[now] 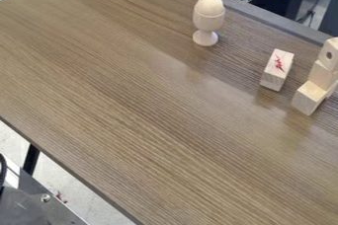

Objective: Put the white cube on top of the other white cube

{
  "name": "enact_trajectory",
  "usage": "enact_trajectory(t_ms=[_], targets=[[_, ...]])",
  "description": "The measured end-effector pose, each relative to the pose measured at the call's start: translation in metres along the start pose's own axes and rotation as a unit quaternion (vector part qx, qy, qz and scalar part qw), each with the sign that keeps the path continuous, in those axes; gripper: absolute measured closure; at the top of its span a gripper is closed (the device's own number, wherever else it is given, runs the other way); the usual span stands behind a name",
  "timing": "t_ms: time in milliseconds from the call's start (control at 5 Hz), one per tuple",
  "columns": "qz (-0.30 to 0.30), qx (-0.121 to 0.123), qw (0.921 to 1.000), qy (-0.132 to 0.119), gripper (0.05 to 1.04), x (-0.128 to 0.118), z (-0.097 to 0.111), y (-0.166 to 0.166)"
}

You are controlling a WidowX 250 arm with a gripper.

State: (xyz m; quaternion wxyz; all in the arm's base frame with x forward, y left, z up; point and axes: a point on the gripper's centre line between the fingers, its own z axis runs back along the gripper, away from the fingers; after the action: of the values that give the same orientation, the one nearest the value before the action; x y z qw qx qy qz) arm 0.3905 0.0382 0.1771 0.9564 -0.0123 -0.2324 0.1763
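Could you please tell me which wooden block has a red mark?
The block lying between the egg cup and the stacked blocks; the others show no red.

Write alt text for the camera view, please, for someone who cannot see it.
Stacked wooden blocks stand on a wood-grain table at the view's right edge, beside a pale block marked in red; farther left, a white egg cup holds a pale egg.

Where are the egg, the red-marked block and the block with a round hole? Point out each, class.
Egg (210,5), camera view, on its exposed middle.
Red-marked block (277,67), camera view, on its marked upper face.
Block with a round hole (331,49), camera view, on the face above the hole.
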Motion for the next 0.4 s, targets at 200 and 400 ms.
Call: enact_trajectory(t_ms=[200, 400], targets=[[0.000, 0.004, 0.9998, 0.020, 0.083, -0.0078, -0.0117, 0.0009], [-0.062, -0.018, 0.9967, 0.050, 0.083, -0.0079, -0.0214, -0.0086]])
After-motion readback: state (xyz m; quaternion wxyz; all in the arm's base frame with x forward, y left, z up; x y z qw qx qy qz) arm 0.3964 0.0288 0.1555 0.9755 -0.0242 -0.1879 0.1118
